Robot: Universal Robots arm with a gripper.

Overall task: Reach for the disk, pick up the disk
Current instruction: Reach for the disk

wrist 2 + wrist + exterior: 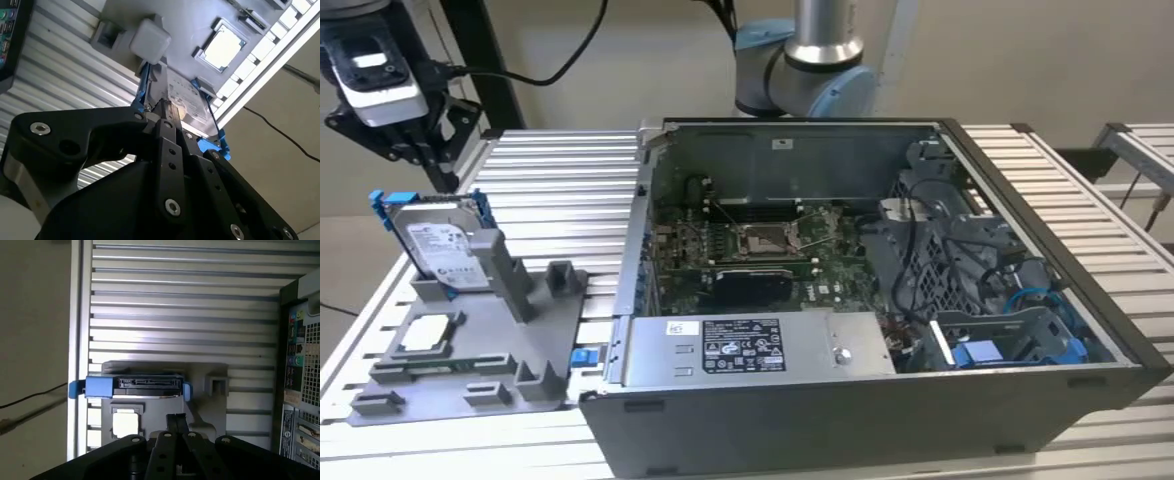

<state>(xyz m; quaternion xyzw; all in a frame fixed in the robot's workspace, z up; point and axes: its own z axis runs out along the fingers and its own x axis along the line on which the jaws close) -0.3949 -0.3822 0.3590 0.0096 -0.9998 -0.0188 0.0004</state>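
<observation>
Exterior view puts the gripper [420, 150], fingers pinched together on nothing, just above and clear of the disk [443, 245], which stands on edge in a grey holder [520, 330] at the exterior view's left of the computer case [854, 410], its short top edge facing up toward the gripper.

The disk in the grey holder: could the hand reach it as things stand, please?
Probably yes. The disk stands upright in the grey holder with its top edge bare, and the hand hangs above it, apart from it, with nothing between them in the exterior view.
</observation>
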